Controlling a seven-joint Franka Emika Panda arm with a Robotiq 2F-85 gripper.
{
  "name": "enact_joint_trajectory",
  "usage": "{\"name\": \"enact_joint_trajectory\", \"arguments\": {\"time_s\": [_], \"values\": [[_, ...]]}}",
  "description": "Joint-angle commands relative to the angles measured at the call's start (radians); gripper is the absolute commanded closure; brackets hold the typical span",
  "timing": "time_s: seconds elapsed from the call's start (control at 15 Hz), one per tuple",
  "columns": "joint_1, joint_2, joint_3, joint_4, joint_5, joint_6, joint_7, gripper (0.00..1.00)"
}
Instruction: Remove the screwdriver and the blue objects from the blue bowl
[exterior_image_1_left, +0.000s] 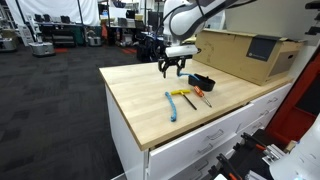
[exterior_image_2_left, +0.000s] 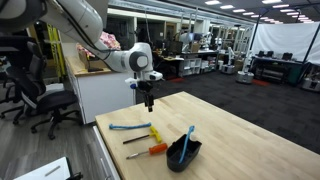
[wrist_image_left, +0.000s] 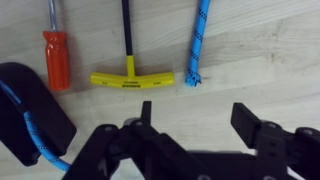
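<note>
since the gripper (wrist_image_left: 195, 135) hangs over bare wood with its jaws apart and nothing between them, it looks free to make a pick. nearest to it in the wrist view is the blue bowl (wrist_image_left: 50, 118), so dark it reads nearly black, just beside the gripper at the left of that picture. one blue piece (wrist_image_left: 28, 125) lies in it, curving across the hollow. in an exterior view the blue piece (exterior_image_2_left: 190, 135) leans up and out over the rim, its long axis steeply tilted rather than flat. the coming move turns on this: the bowl lies off to one side of the gripper, not beneath it. so the arm would likely have to shift across and set its jaws across the piece's thin width.

farther off, three things lie flat and roughly parallel on the workbench (exterior_image_1_left: 130, 100), all outside the bowl. the screwdriver (wrist_image_left: 56, 58), with its orange-red handle, is closest to the bowl. a yellow t-handle tool (wrist_image_left: 131, 78) lies in the middle, and the other blue piece (wrist_image_left: 200, 40) lies beyond it. in both exterior views this row sits about mid-top, toward the front edge over the drawers. the bowl stands nearer the far edge, near the cardboard box (exterior_image_1_left: 245, 52). judged from this, the screwdriver and one blue piece are out, and one blue piece is not yet removed.
</note>
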Motion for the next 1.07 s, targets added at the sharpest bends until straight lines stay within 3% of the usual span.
{"name": "enact_joint_trajectory", "arguments": {"time_s": [0.0,0.33,0.4,0.8,1.0], "values": [[-0.007,-0.116,-0.015,-0.067,-0.067,0.007,0.004,0.0],[-0.051,-0.189,-0.021,-0.095,-0.215,0.012,-0.126,0.0],[-0.042,-0.154,-0.007,-0.052,-0.179,-0.008,-0.058,0.0],[-0.047,-0.159,-0.002,-0.054,-0.183,-0.008,-0.058,0.0],[-0.088,-0.126,-0.021,-0.019,-0.062,0.05,-0.308,0.0]]}}
